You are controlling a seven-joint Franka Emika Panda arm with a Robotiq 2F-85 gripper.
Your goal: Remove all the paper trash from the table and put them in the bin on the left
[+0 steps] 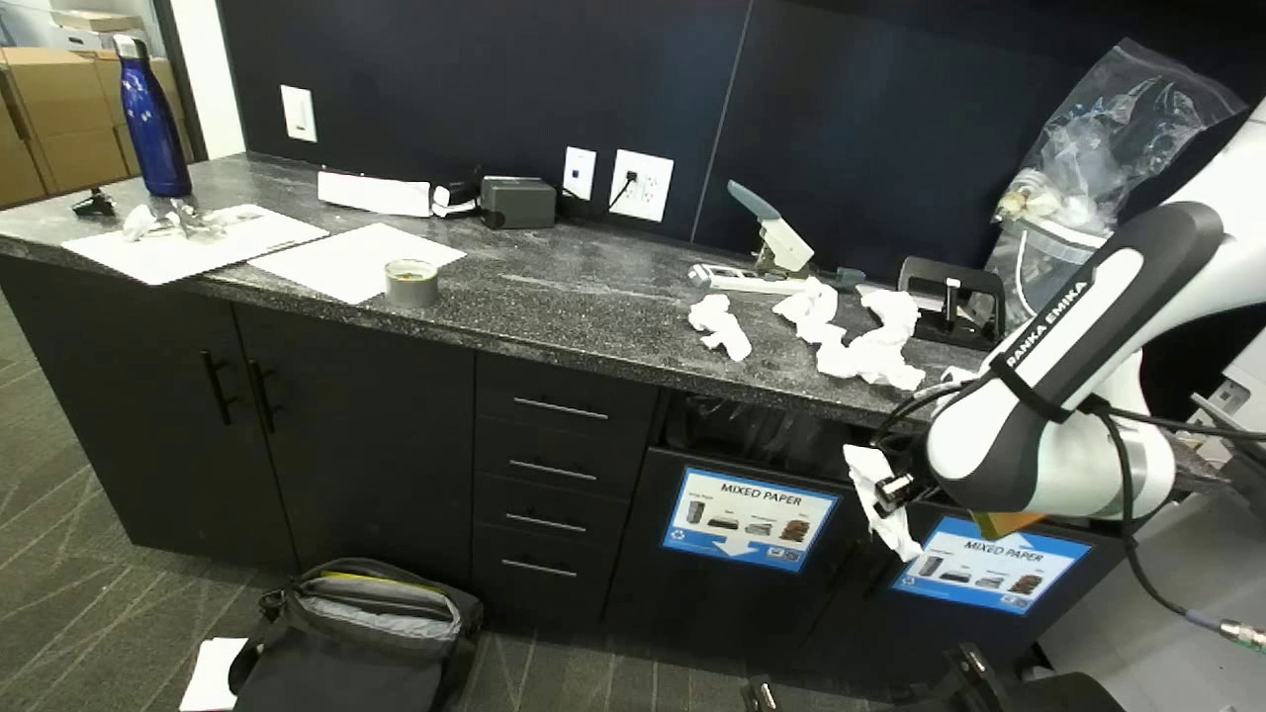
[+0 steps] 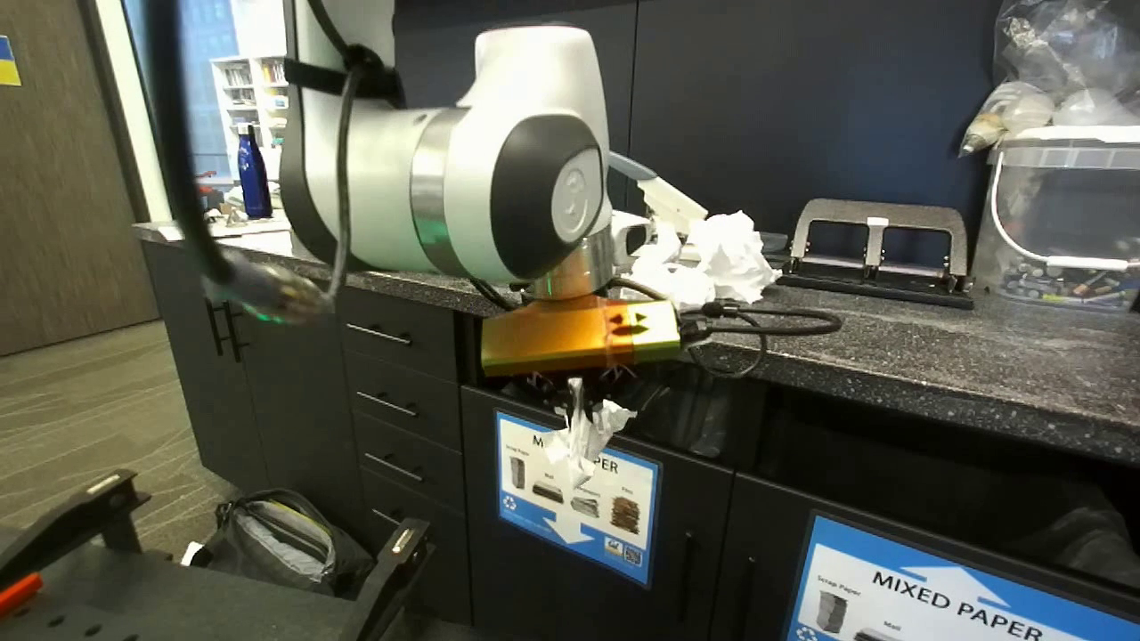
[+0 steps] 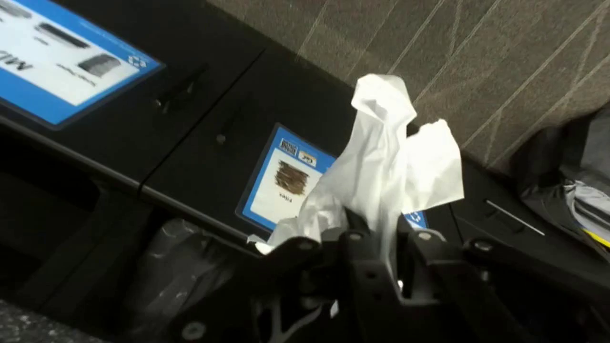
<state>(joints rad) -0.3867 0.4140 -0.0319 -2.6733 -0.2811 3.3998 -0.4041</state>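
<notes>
My gripper [image 3: 376, 233] is shut on a crumpled white paper scrap [image 3: 381, 162], which fans out past the fingertips. The held scrap shows in both exterior views [image 1: 880, 499] [image 2: 583, 441], out in front of the cabinet and below the countertop edge. The left bin [image 1: 712, 603] has a blue-and-white label and an open slot above its front; it also shows in an exterior view [image 2: 699, 534] and the wrist view [image 3: 205, 171]. More paper trash [image 1: 720, 326] [image 1: 875, 341] lies on the dark speckled table [image 1: 554, 297]; some shows in an exterior view [image 2: 730, 254].
A similar bin [image 2: 766, 588] stands to the right. A stapler [image 1: 781, 247], a hole punch [image 2: 877, 240] and a clear bucket [image 2: 1060, 214] stand behind the scraps. Flat sheets [image 1: 346, 262], a tape roll [image 1: 410, 284] and a blue bottle [image 1: 150, 119] are farther left. A bag [image 1: 366, 633] lies on the floor.
</notes>
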